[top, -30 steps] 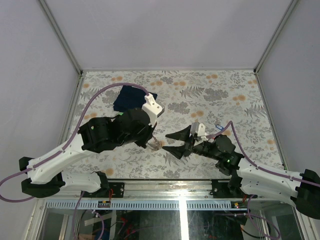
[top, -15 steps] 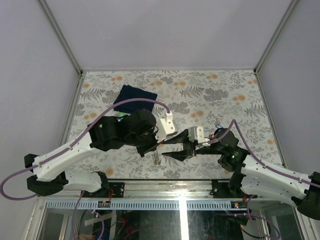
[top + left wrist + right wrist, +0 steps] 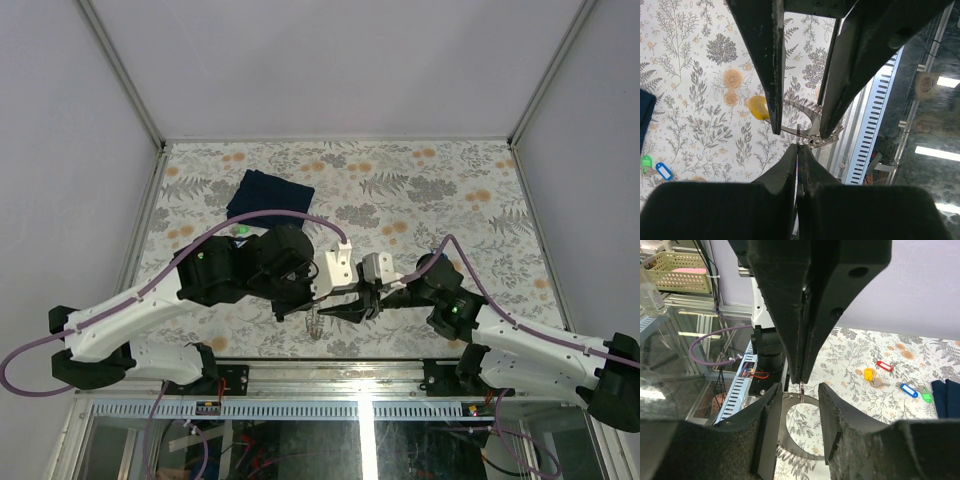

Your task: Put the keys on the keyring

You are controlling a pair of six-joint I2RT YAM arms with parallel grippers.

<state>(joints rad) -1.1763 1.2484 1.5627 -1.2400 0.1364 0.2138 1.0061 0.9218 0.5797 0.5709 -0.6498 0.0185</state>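
The keyring [image 3: 805, 453] is a wide grey metal loop hanging above the table's near edge, and it also shows as keyring [image 3: 314, 322] and keyring [image 3: 789, 131]. My left gripper [image 3: 799, 146] is shut on a thin metal piece at the loop's top. From the right, my right gripper [image 3: 800, 392] stands open, one finger on each side of that held spot, not touching. The two grippers meet tip to tip: left gripper [image 3: 318, 298], right gripper [image 3: 342, 300]. The keys lie on the table: yellow tag [image 3: 868, 374], red tag [image 3: 883, 365], blue tag [image 3: 908, 390], green tag [image 3: 926, 397].
A dark blue folded cloth [image 3: 268, 193] lies at the back left, just beyond the green tag [image 3: 240, 229]. The table's near edge, with a slotted metal rail [image 3: 867, 125], runs right below the hanging loop. Purple cables arch over both arms.
My left arm moved toward the table's near edge with the keyring hanging from it. My right gripper moved left to meet it and narrowed its jaws around the held spot.
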